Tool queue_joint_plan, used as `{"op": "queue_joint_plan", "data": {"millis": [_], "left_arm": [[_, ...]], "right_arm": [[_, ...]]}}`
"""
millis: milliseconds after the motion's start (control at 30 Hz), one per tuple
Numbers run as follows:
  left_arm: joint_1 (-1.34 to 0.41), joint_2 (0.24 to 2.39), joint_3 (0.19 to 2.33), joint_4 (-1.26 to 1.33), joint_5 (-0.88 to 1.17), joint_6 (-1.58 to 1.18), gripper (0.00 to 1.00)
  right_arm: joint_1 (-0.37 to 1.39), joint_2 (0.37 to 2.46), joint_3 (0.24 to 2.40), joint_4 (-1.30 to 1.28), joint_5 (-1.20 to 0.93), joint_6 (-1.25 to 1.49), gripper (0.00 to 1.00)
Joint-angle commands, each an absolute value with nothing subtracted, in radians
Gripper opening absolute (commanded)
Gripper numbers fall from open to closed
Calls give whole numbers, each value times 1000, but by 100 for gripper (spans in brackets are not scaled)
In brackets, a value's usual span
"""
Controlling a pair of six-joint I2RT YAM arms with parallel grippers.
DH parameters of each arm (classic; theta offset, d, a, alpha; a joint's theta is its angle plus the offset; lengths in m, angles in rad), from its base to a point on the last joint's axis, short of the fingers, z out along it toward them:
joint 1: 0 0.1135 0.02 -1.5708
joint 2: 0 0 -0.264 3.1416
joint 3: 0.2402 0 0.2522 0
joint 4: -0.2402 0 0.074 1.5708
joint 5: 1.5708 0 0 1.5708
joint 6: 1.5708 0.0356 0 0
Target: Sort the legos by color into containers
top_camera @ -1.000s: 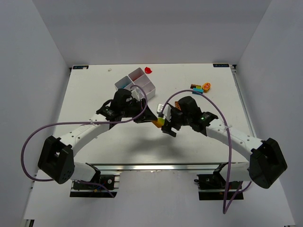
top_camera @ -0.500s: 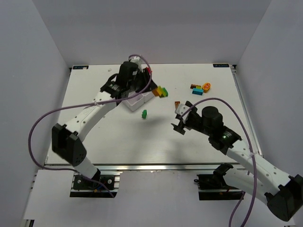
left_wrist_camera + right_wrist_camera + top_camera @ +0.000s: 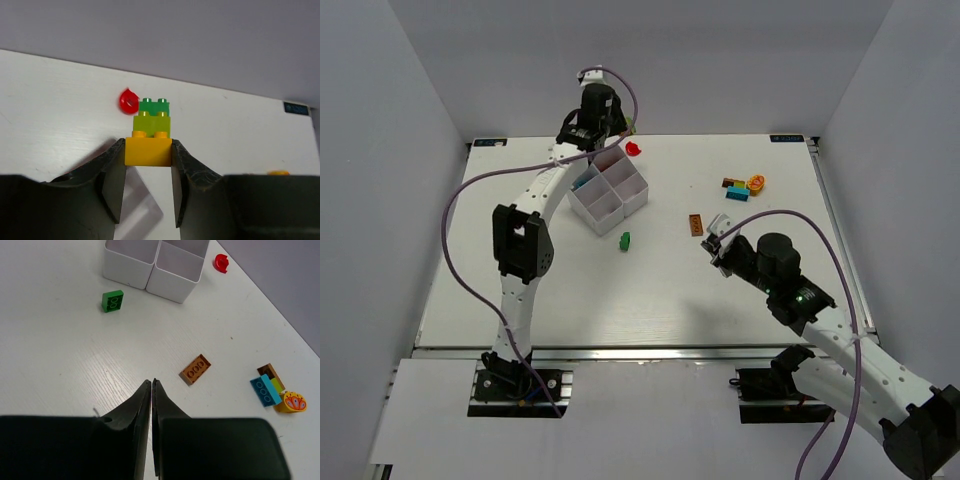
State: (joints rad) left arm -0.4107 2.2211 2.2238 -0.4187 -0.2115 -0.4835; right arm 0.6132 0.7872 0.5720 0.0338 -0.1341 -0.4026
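A second ago my two grippers met at the middle of the counter (image 3: 520, 280), both on one stuck-together clump. Now they are well apart. My left gripper (image 3: 148, 155) has swung out to 11 o'clock on the counter, raised near the far side of the tray (image 3: 605, 215). It is clamped on the yellow base of a stack (image 3: 151, 122) with lime and green bricks on top.

My right gripper (image 3: 151, 384) has closed completely on nothing and hangs at about 4 o'clock from the tray. A green brick (image 3: 112, 300) now lies loose at the tray's 5 o'clock, and an orange-brown brick (image 3: 195, 369) at its 3 o'clock. The orange-brown one did not come off the clump. The split looks only half done. My stack is mixed in color, so it cannot go in one compartment yet.
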Motion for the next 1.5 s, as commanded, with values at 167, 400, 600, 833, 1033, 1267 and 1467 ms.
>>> {"op": "queue_joint_plan", "data": {"millis": [167,400,600,833,1033,1267,1467], "left_arm": [[-377,2348,2327,-198,-331,-376,0],[-371,2463,2405,-63,-347,-367,0],[-365,2513,2418,-68,-353,-379,0],[-362,2566,2459,-46,-345,-410,0],[-360,2583,2459,-49,-362,-400,0],[-350,2600,2470,-49,-371,-419,0],[-347,2614,2468,-75,-345,-431,0]], "right_arm": [[589,772,532,120,-133,-338,9],[572,764,500,120,-143,-304,9],[549,776,485,133,-150,-282,9],[531,798,488,147,-160,-258,9],[509,805,480,152,-169,-236,10],[494,801,472,156,-175,-221,10],[479,799,472,156,-179,-212,11]]}}
